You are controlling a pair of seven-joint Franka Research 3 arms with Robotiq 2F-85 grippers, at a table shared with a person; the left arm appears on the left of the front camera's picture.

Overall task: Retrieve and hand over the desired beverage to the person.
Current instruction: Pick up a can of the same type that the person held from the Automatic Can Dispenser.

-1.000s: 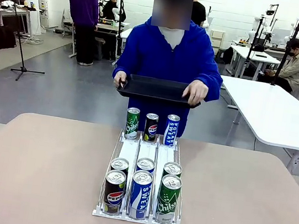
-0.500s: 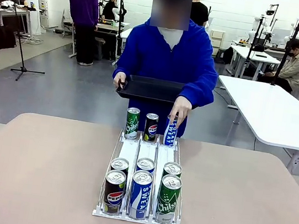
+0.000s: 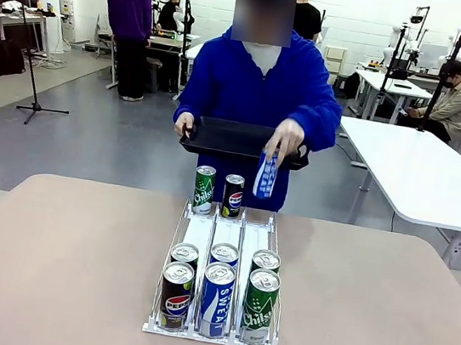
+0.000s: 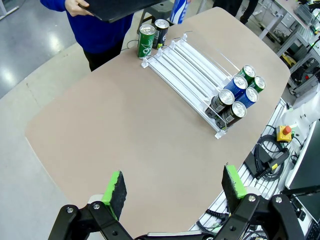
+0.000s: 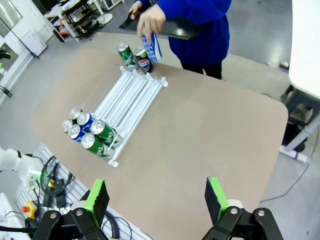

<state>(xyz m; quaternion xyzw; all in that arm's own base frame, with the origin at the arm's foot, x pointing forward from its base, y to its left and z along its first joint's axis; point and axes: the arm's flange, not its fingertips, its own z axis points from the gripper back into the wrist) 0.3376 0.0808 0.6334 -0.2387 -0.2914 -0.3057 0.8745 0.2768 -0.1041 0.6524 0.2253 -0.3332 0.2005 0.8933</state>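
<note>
- we see the person in the bright blue hooded sweatshirt standing at the far side of the table, facing us.
- one hand grips a blue can by its top. the can hangs tilted in the air, off the table, just below the right part of the black tray and above the far right end of the rack.
- the person's other hand holds the left edge of the tray, which is kept level in front of the body.
- the clear three-lane rack lies in the middle of the table, running from near to far.
- just past the rack's far end a green can stands upright at the left lane, with a dark pepsi can beside it at the middle lane.
- at the near end six cans stand in two rows of three. the front row reads, left to right, dark pepsi, blue, green.
- in the left wrist view the left gripper hangs high above the table's left side with its green-padded fingers spread wide and nothing between them.
- in the right wrist view the right gripper is likewise high over the table's right side, fingers spread wide apart and empty, well away from the rack.
</note>
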